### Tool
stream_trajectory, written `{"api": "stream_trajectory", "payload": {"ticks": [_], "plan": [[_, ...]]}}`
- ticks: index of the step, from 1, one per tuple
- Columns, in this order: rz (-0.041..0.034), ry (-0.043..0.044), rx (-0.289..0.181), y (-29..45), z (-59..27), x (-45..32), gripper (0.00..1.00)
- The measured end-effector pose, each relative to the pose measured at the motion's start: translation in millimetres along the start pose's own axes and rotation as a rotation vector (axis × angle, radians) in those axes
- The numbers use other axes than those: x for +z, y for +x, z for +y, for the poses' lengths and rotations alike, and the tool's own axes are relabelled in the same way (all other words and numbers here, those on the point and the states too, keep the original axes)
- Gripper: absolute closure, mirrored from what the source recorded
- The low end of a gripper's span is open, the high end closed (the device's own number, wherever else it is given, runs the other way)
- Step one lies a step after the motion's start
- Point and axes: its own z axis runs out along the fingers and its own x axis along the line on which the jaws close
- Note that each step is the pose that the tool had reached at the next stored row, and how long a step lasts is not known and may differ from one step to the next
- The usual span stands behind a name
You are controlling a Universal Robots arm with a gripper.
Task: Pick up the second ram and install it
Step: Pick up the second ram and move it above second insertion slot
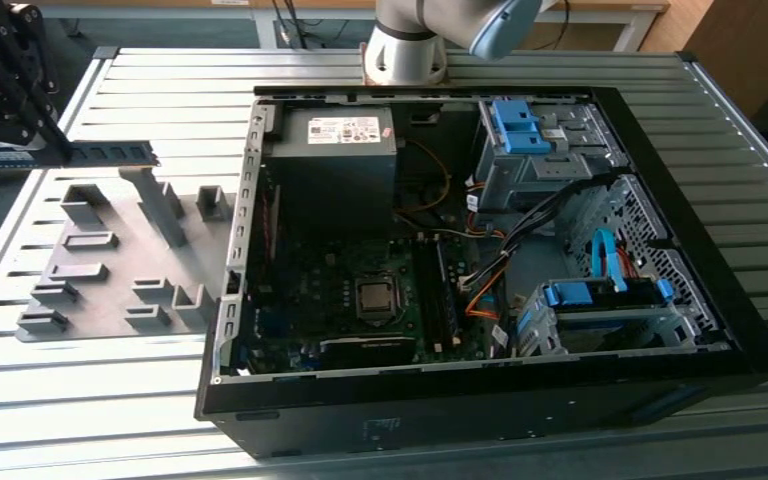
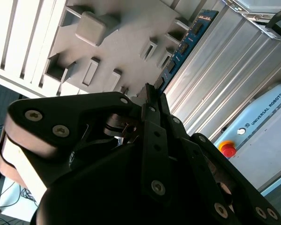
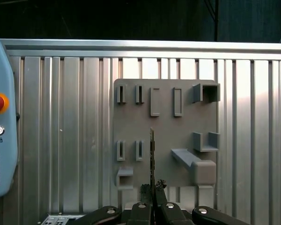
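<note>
Though slender — blue-green second ram (image 1: 115, 153), dark chips.

The gripper (image 1: 51, 140) hangs over the desk (image 1: 157, 80) at the exterior view's left, its fingers (image 2: 152, 112) clamped on the second ram (image 1: 115, 153), which juts out level above the grey fixture plate (image 1: 111, 265). The plate's upright blocks (image 1: 160, 205) stand beneath the stick. Between it and the open computer case (image 1: 491, 390) rises the case's pale side wall (image 1: 240, 250). Inside, the power supply (image 1: 337, 150) fills the corner nearest the arm's base (image 1: 404, 55). Drive cages (image 1: 544, 140) with blue clips crowd the exterior view's right, and loose cables (image 1: 524, 230) hang right beside the memory slots (image 1: 444, 290). The board (image 1: 317, 290) around the processor socket (image 1: 377, 297) lies low and open from above. Bare slatted desk lies between the plate and the arm's base.
</note>
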Motion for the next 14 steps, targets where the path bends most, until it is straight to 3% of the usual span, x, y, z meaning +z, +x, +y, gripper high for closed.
{"api": "stream_trajectory", "payload": {"ticks": [14], "plan": [[0.0001, -0.0001, 0.0, -0.1, -8.4, 0.0, 0.86]]}}
